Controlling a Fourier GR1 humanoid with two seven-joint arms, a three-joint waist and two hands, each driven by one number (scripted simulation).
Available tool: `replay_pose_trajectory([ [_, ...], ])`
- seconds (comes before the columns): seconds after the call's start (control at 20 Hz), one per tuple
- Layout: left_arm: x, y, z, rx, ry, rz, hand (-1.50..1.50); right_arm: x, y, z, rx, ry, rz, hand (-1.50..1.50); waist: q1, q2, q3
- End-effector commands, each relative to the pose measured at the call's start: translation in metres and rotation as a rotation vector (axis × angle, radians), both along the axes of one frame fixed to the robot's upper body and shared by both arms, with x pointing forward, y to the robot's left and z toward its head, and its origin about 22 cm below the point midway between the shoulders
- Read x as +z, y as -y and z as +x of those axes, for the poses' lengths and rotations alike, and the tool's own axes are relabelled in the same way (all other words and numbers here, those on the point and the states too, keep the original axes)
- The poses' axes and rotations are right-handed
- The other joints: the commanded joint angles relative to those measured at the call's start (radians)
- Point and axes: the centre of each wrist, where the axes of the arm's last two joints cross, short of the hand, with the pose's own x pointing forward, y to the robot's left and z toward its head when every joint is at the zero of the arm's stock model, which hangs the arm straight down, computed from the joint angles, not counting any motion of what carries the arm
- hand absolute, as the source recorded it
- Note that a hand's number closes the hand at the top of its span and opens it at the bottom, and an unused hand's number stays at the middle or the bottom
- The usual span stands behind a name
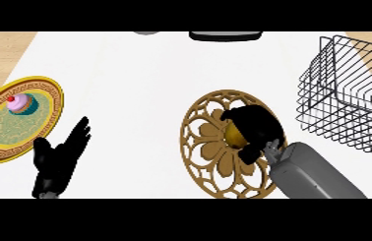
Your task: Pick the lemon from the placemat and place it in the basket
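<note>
A yellow lemon [234, 134] lies on the round, golden-brown openwork placemat [207, 136] at the centre right of the counter. My right hand [256, 127] is curled over the lemon, covering most of it; only its left side shows. The lemon still rests on the placemat. The black wire basket [335, 92] stands at the right edge, apart from the hand. My left hand [59, 156] rests open at the lower left, fingers up, holding nothing.
A gold-rimmed green plate [45, 95] with a pink cupcake [19, 105] sits at the left edge, just above my left hand. A dark object [224, 36] and a grey one [146, 32] show at the counter's far edge.
</note>
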Motion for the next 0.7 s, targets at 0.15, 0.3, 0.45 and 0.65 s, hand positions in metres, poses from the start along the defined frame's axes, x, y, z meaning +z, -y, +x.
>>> replay_pose_trajectory([
  [0.15, -0.03, -0.007, -0.015, 0.022, -0.17, -0.01, 0.0, -0.009, -0.003, 0.001, 0.105, 0.085, -0.067, 1.5, 0.001, 0.012, -0.016],
  [0.3, -0.03, 0.009, -0.005, 0.037, -0.178, -0.005, 0.0, -0.005, -0.001, 0.004, 0.12, 0.083, -0.083, 1.5, -0.006, 0.012, -0.016],
  [0.45, -0.022, 0.008, -0.009, 0.055, -0.156, 0.006, 0.0, -0.025, -0.027, -0.015, -0.156, 0.073, -0.084, 1.5, -0.018, 0.007, -0.016],
  [0.65, -0.029, -0.005, -0.022, 0.068, -0.163, -0.004, 0.0, -0.027, -0.051, -0.027, -0.435, 0.049, -0.084, 1.5, -0.029, 0.004, -0.018],
])
